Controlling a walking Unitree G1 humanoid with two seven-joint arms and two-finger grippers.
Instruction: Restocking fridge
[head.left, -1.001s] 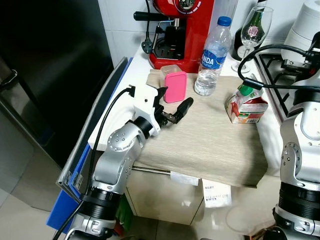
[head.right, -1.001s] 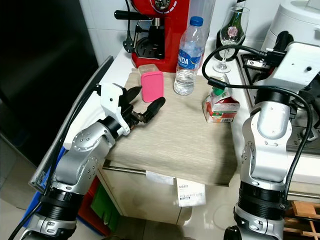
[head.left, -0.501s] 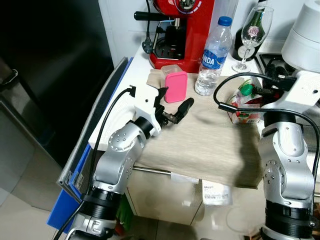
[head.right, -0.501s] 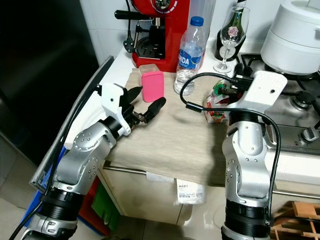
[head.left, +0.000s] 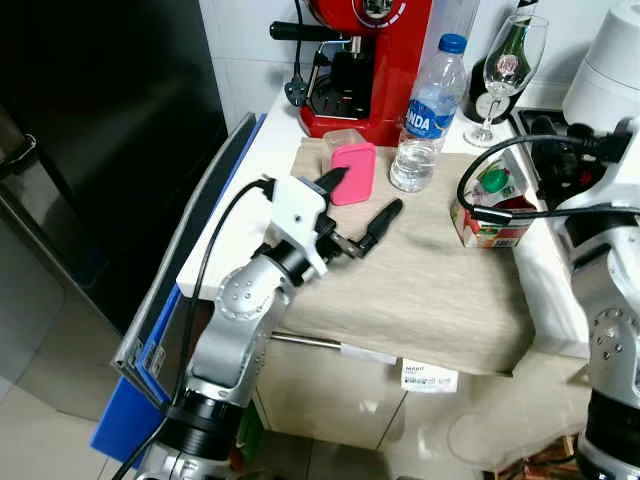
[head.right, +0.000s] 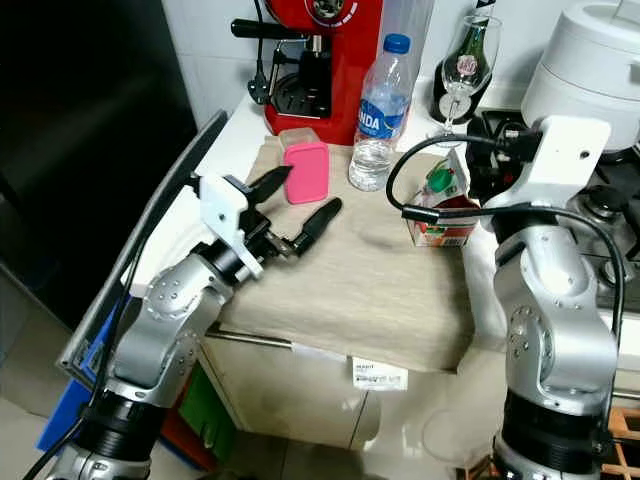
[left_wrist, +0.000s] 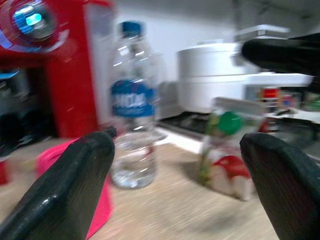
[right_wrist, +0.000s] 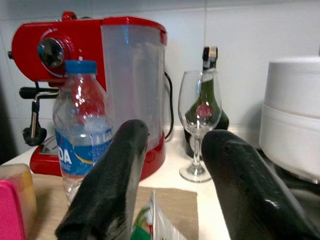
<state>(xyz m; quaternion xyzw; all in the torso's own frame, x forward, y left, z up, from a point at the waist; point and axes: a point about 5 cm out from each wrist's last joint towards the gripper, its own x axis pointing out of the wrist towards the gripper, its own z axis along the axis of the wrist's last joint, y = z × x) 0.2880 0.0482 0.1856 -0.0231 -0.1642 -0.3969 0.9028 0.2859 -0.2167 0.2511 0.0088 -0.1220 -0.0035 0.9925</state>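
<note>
The juice carton (head.left: 488, 207) stands on the mat on the bench (head.left: 245, 190), beside the water bottle (head.left: 427, 113), with my right gripper (right_wrist: 172, 185) now just above and behind it, fingers spread wide around nothing. A second ago that arm was out at the side; it has swung in over the carton. My left gripper (head.left: 356, 202) has stretched further over the mat, fingers spread, near the pink box (head.left: 352, 172). I judge a grasp on the carton comes next.

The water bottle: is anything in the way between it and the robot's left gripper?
Nothing visible blocks it. The open left gripper hovers over the mat, and only bare mat lies between it and the water bottle. The pink box stands off to the side.
</note>
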